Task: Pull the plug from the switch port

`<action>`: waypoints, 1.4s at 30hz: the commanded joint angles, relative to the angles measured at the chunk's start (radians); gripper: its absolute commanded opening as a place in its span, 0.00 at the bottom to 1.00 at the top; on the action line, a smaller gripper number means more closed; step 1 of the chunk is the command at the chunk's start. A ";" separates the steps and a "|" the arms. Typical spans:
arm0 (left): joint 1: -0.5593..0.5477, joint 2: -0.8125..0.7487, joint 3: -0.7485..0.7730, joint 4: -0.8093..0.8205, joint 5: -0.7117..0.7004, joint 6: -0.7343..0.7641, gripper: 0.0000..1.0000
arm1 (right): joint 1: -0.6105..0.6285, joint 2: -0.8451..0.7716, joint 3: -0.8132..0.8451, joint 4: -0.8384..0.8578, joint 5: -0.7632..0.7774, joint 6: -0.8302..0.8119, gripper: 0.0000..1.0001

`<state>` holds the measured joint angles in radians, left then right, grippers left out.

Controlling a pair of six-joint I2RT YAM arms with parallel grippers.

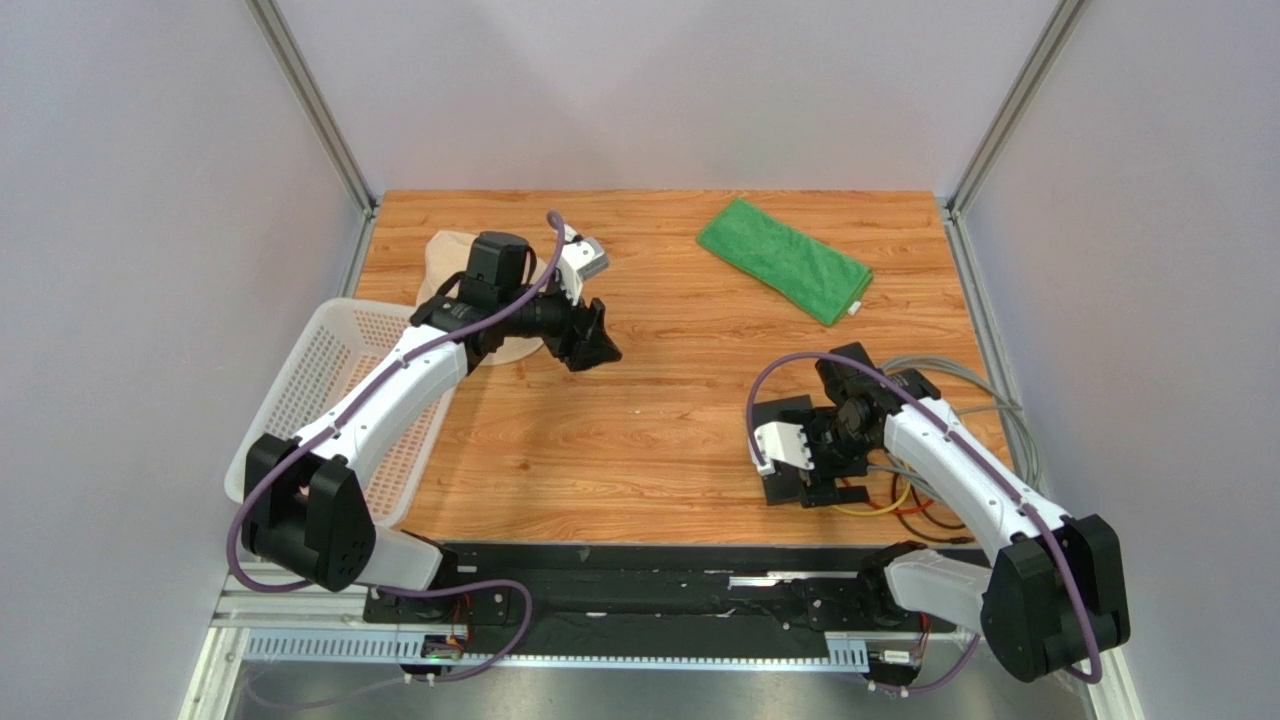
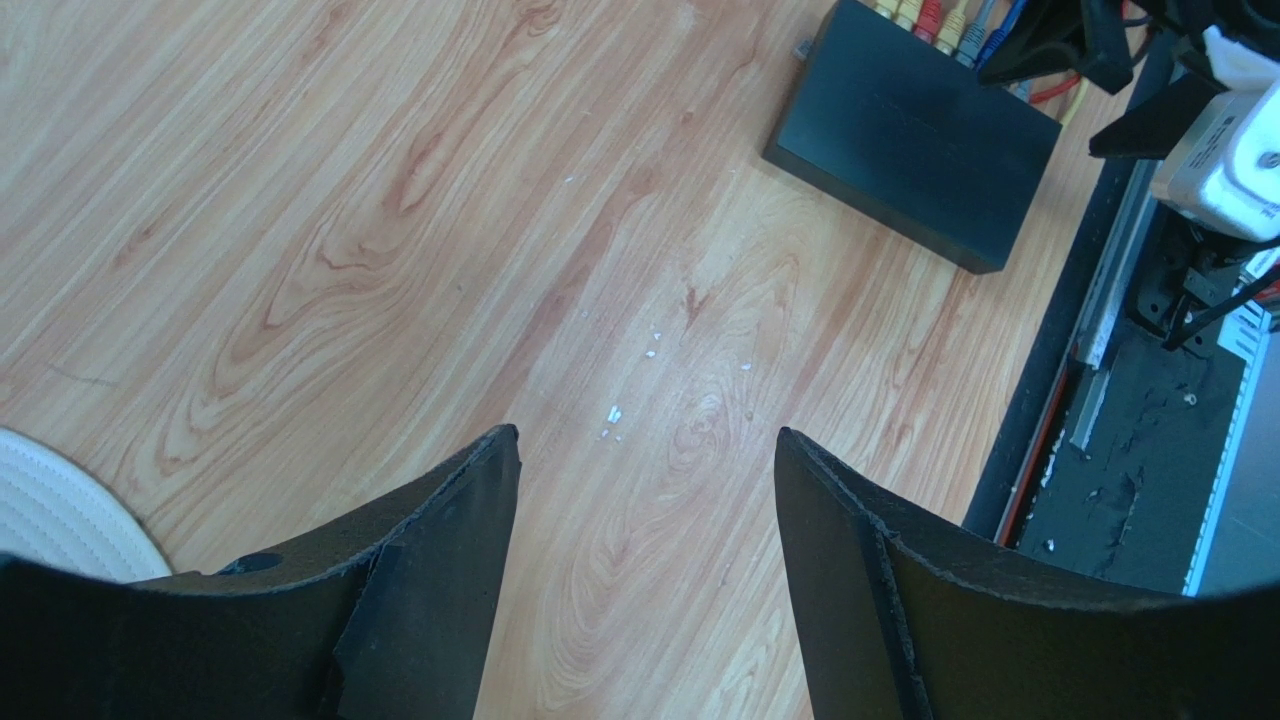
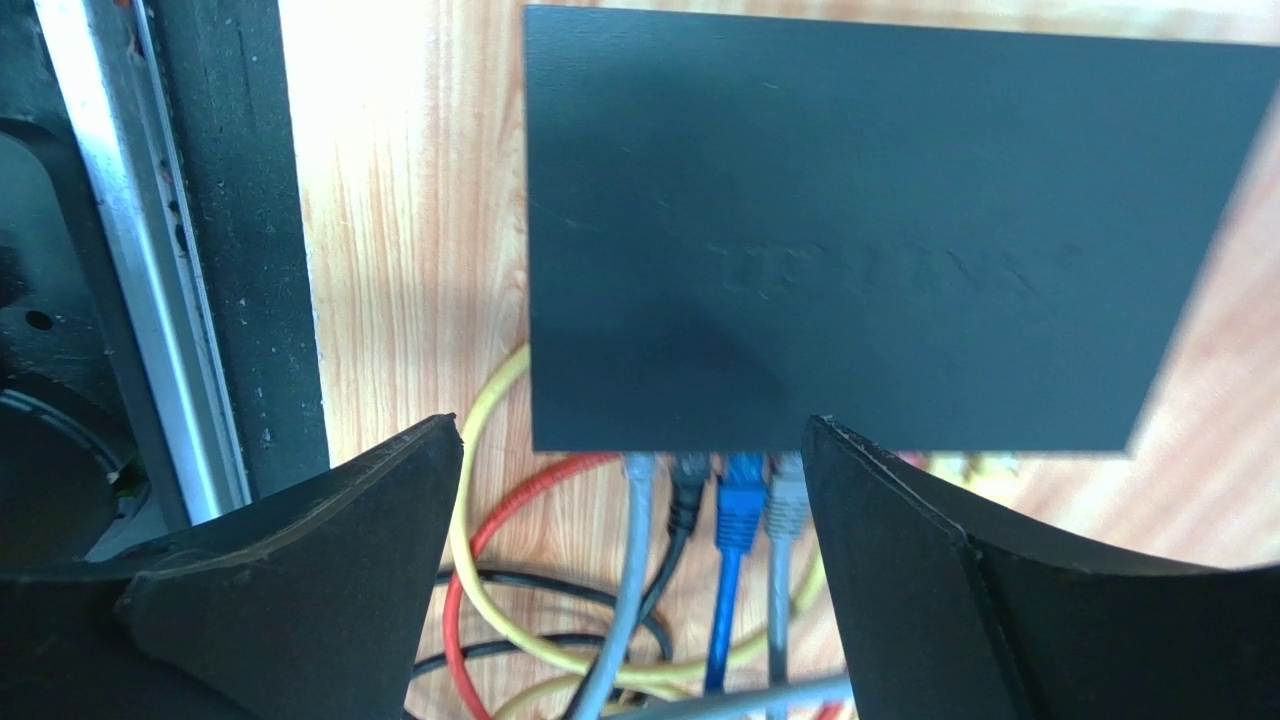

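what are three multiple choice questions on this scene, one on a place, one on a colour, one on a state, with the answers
1. Where on the wooden table does the folded green cloth lie?
A: far side, right of centre
B: near left corner
C: dead centre

2. On the flat matte-black rectangular switch box, what colour is the plug between the black plug and the right-hand grey plug?
A: pink
B: blue
C: green

3. What state is the right claw in?
A: shut on a plug
B: shut on the cloth
C: open, holding nothing

Answers:
1 A, the top view shows it by the far edge.
2 B, the right wrist view shows blue there.
3 C, its fingers stand apart with nothing gripped.
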<state>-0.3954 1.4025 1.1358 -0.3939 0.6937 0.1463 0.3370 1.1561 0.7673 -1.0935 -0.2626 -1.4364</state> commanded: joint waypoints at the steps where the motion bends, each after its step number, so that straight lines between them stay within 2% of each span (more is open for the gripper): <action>1: -0.002 -0.019 -0.010 0.009 -0.010 0.032 0.72 | -0.003 0.028 -0.031 0.060 -0.006 -0.087 0.89; 5: -0.002 -0.030 -0.030 0.018 -0.026 0.027 0.72 | -0.003 0.062 -0.048 0.101 0.000 -0.123 0.88; 7: -0.002 -0.031 -0.033 0.018 -0.037 0.029 0.72 | 0.002 0.070 -0.082 0.196 0.009 -0.119 0.88; 11: -0.002 -0.023 -0.027 -0.006 -0.059 0.061 0.72 | 0.016 0.152 -0.086 0.270 0.006 -0.157 0.83; 16: -0.002 -0.023 -0.028 -0.033 -0.098 0.076 0.72 | 0.065 0.322 0.015 0.267 -0.016 -0.142 0.71; 21: 0.001 -0.059 -0.044 -0.065 -0.152 0.068 0.72 | 0.126 0.436 0.095 0.276 -0.049 -0.119 0.69; 32: 0.085 -0.138 -0.067 -0.155 -0.246 0.111 0.72 | 0.312 0.683 0.368 0.224 -0.130 -0.042 0.63; 36: 0.090 -0.163 -0.084 -0.142 -0.253 0.095 0.72 | 0.320 0.673 0.438 0.222 -0.144 0.043 0.63; 37: 0.092 -0.171 -0.087 -0.123 -0.258 0.088 0.72 | 0.310 0.668 0.461 0.222 -0.145 0.118 0.63; 42: 0.093 -0.178 -0.097 -0.057 -0.255 0.030 0.72 | 0.214 0.593 0.640 0.195 -0.289 0.332 0.67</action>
<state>-0.3058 1.2598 1.0458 -0.5304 0.4366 0.2176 0.6273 1.8236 1.2610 -0.9016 -0.4232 -1.3178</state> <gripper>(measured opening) 0.720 0.655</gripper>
